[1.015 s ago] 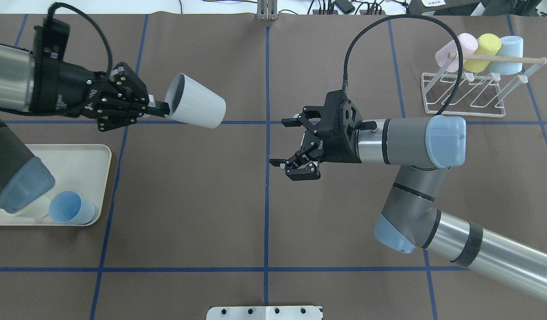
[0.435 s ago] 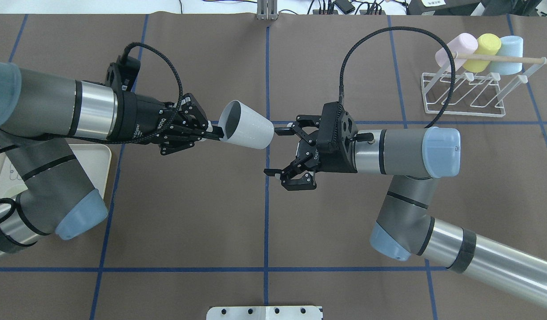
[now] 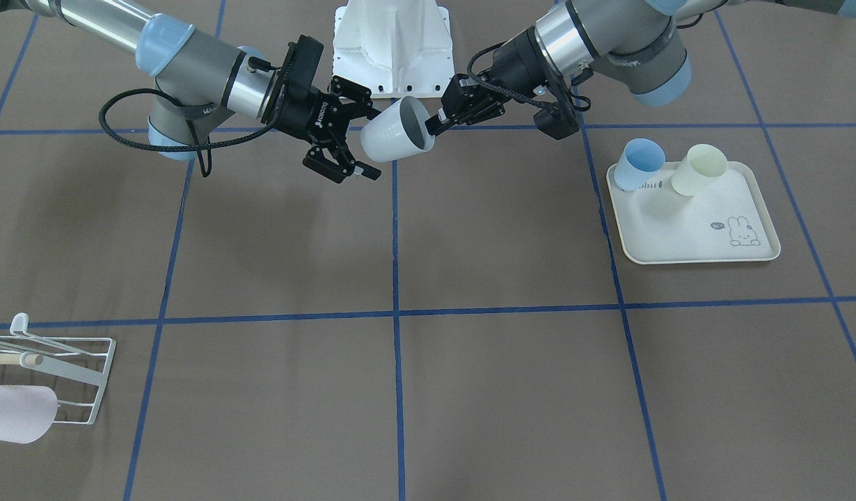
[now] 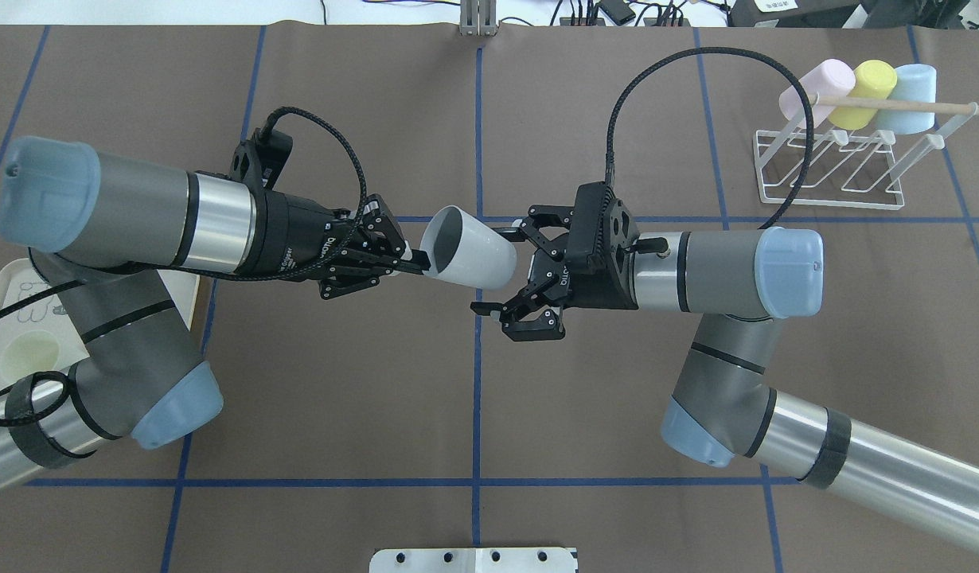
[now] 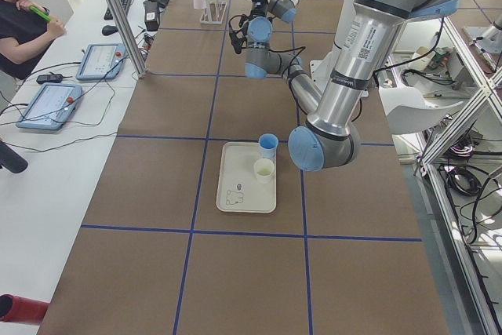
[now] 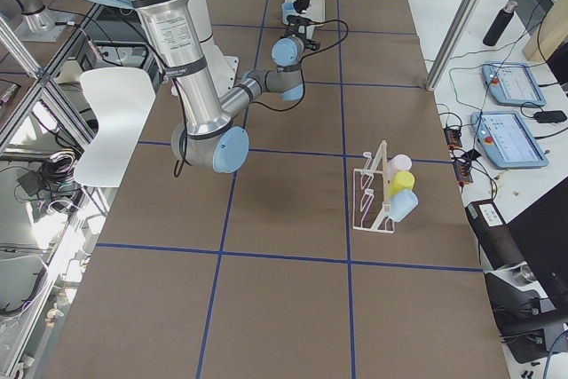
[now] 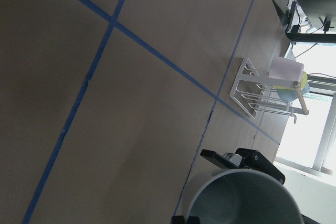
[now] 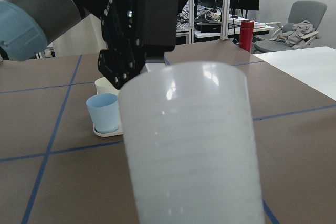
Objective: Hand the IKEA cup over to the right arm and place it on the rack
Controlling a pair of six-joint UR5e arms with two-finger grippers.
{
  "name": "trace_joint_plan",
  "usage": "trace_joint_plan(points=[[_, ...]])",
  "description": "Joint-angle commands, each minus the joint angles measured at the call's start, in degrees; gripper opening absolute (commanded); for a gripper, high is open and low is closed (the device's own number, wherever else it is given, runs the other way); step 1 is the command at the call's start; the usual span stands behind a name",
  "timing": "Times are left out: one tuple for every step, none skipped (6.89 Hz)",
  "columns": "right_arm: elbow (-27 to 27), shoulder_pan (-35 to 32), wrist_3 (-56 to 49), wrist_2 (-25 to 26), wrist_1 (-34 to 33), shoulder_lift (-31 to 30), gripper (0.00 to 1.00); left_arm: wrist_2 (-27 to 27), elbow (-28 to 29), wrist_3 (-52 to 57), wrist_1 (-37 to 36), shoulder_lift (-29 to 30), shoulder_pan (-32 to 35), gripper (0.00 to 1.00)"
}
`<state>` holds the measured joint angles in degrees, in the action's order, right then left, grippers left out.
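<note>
You're mid-handover — the left gripper [image 4: 416, 263] pinches the rim of the white plastic cup [image 4: 472, 256], the right gripper [image 4: 488, 270] waits jaws spread at its 3 o'clock — so close right, then release left.

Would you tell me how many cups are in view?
6. A white cup in the left tool; a blue cup and a cream cup on the tray; a pink cup, a yellow cup and a light-blue cup on the rack. None appears hidden.
</note>
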<state>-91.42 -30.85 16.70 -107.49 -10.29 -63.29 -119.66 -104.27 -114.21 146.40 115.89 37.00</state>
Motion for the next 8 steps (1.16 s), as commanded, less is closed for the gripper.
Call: trace_joint_plan(points=[[-0.1,0.0,0.0,0.0,0.0,0.0,0.98,0.2,0.3,0.2,-0.1,0.1,-0.7,0.0],[0.0,0.0,0.0,-0.1,0.0,-0.1,0.87,0.2,0.3,0.3,-0.1,0.1,-0.7,0.0],[-0.2,0.1,-0.2,-0.2,0.0,-0.2,0.66,0.2,0.3,0.3,-0.1,0.1,-0.7,0.0],[-0.3,0.1,-0.3,-0.2,0.0,-0.2,0.52,0.2,0.3,0.5,-0.1,0.1,-0.7,0.0],[-0.4,0.1,-0.3,-0.1,0.0,-0.3,0.49,0.2,0.3,0.6,-0.1,0.0,-0.7,0.0],[-0.4,0.1,-0.3,-0.1,0.0,-0.3,0.48,0.2,0.2,0.7,-0.1,0.0,-0.6,0.11],[-0.3,0.1,-0.3,-0.1,-0.1,-0.3,0.47,0.2,0.0,0.7,-0.1,0.0,-0.6,0.75],[-0.3,0.0,-0.4,-0.1,0.0,-0.4,0.47,0.4,-0.5,1.0,-0.1,0.0,0.0,1.0]])
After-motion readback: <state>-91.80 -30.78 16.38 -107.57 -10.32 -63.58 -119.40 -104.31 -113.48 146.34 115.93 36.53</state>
